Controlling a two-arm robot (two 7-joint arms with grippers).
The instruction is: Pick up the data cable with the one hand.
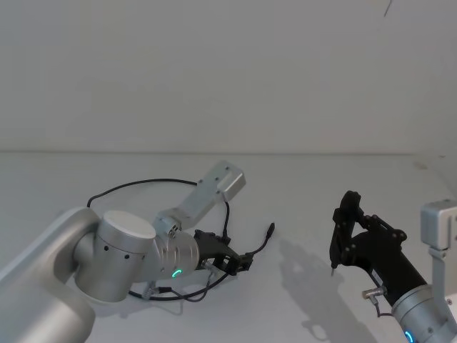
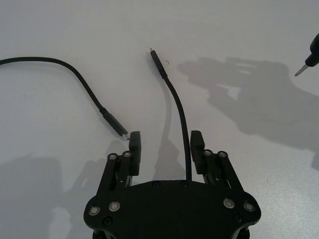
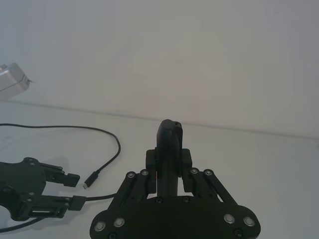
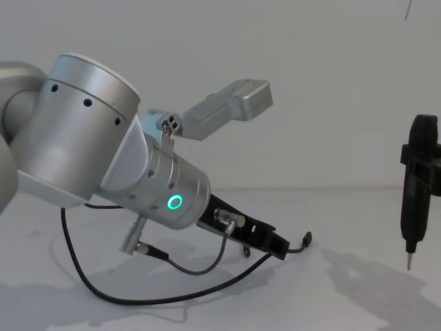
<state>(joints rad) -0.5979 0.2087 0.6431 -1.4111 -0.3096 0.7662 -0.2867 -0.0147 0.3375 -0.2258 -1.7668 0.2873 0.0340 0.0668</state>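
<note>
The left gripper (image 2: pixel 165 142) is straddling the data cable (image 2: pixel 178 107) lying on the table (image 2: pixel 249 40), its fingers (image 2: pixel 135 147) spread wide and gripping nothing. The cable is running between them, nearer one finger. Closing on it looks like the next move. Well apart, the right gripper (image 3: pixel 168 162) is clamping a pen-shaped tool (image 3: pixel 169 132).

Left claw (image 2: pixel 165 140) wide; right claw (image 3: pixel 169 160) closed

A matte white table (image 1: pixel 86 175) runs flat to a plain white wall (image 1: pixel 214 71), meeting it along a faint seam at the far side. Soft grey shadows (image 1: pixel 314 282) lie on the near right. A thin dark line (image 1: pixel 388 7) marks the wall's upper right.
</note>
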